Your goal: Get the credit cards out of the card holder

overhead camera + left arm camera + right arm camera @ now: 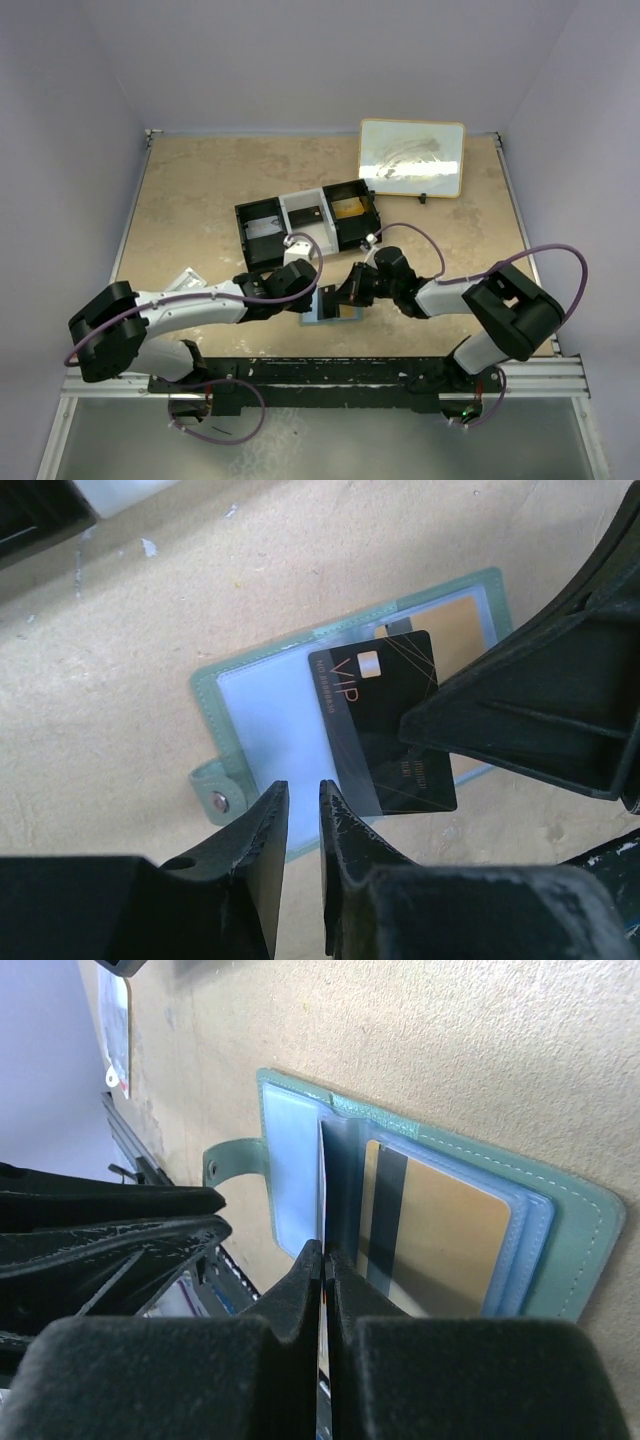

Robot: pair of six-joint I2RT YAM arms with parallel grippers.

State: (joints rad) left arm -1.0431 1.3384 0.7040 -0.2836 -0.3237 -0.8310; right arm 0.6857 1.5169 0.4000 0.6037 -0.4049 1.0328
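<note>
Card holder (260, 710), a small grey-green bifold wallet with light blue pockets, lies open and flat on the tan desk (200, 200) between the two claws. The right claw (322, 1250) is clenched on the black VIP credit card (385, 710), held over the holder's middle. The orange-tan credit card (440, 1230) sits in a pocket of the half away from the strap. The left claw (303, 795) hovers at the holder's edge, narrowly parted, grasping nothing.

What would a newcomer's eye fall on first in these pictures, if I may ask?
The glossy black rectangular VIP card, pinched in the right end effector over the open grey-green bifold wallet. Next, the flat orange-tan card in one of its clear pockets, and the left end effector, slightly open, at the wallet's edge.
</note>
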